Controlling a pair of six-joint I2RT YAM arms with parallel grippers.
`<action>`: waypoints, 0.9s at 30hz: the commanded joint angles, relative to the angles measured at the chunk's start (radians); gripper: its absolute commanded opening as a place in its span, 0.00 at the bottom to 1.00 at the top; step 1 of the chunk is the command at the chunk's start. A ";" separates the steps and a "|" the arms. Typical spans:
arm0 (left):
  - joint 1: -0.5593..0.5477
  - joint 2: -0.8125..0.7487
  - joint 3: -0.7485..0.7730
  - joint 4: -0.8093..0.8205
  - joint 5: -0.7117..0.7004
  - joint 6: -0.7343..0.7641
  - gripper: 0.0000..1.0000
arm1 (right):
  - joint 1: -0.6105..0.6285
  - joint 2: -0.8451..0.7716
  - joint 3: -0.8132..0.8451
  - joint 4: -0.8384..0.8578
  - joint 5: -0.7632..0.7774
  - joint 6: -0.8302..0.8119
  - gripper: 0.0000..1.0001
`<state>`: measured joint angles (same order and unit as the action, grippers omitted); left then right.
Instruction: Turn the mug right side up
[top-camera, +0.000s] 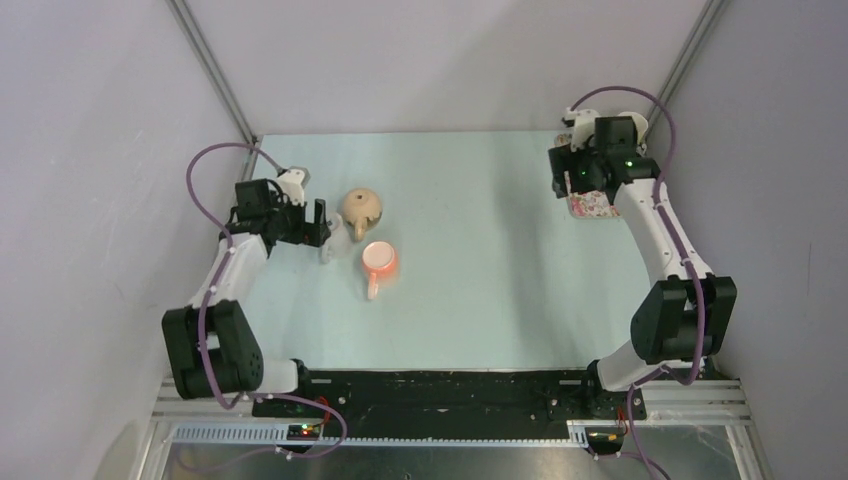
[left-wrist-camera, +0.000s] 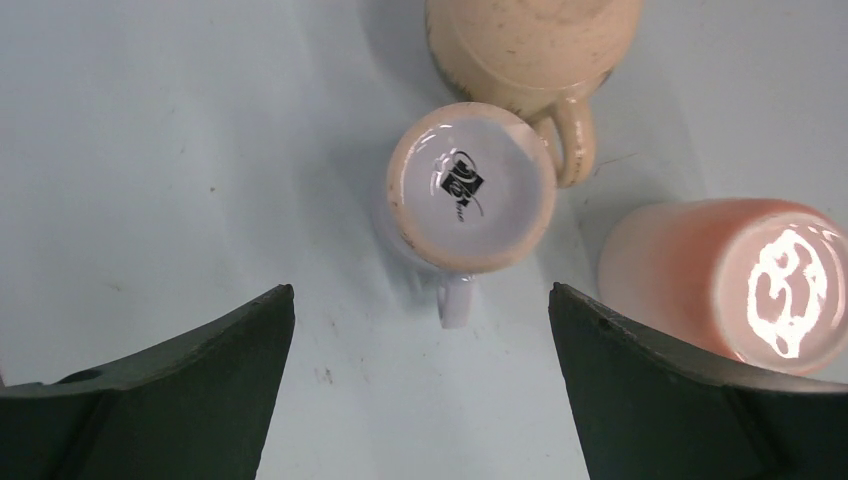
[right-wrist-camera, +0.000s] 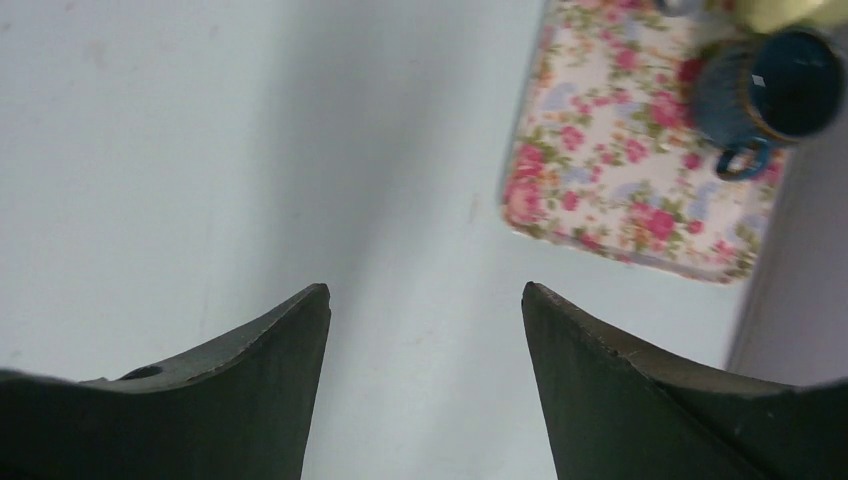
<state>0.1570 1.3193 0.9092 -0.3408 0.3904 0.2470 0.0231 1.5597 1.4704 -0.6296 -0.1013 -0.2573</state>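
Pale blue-green table, walled in on three sides. Left arm reaches toward the left-centre of the table. Right arm stretches to the far right corner.

Floral mat lies flat in that far right corner, with a blue mug mouth-up on its outer end. Right gripper hangs above bare table just beside the mat, fingers parted, holding nothing.

Three mugs are clustered left of centre. Tan mug is farthest back, its handle just beside the white one; can't tell which way up it sits. Orange mug stands base-up, closer to the table's middle. White mug is upside down on the table, logo-stamped base facing up, handle pointing toward the wrist camera.

Left gripper sits above the white mug, fingers spread wide, touching nothing.
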 joint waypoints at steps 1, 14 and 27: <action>-0.022 0.097 0.096 -0.027 -0.054 0.059 1.00 | 0.067 -0.041 -0.031 0.026 -0.028 0.033 0.75; -0.082 0.230 0.246 -0.110 -0.098 0.071 1.00 | 0.116 -0.049 -0.074 0.047 -0.028 0.061 0.75; -0.148 0.312 0.317 -0.167 -0.159 0.061 1.00 | 0.117 -0.048 -0.133 0.074 -0.024 0.049 0.75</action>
<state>0.0185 1.6234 1.1847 -0.4778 0.2592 0.2939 0.1360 1.5478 1.3491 -0.5983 -0.1253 -0.2104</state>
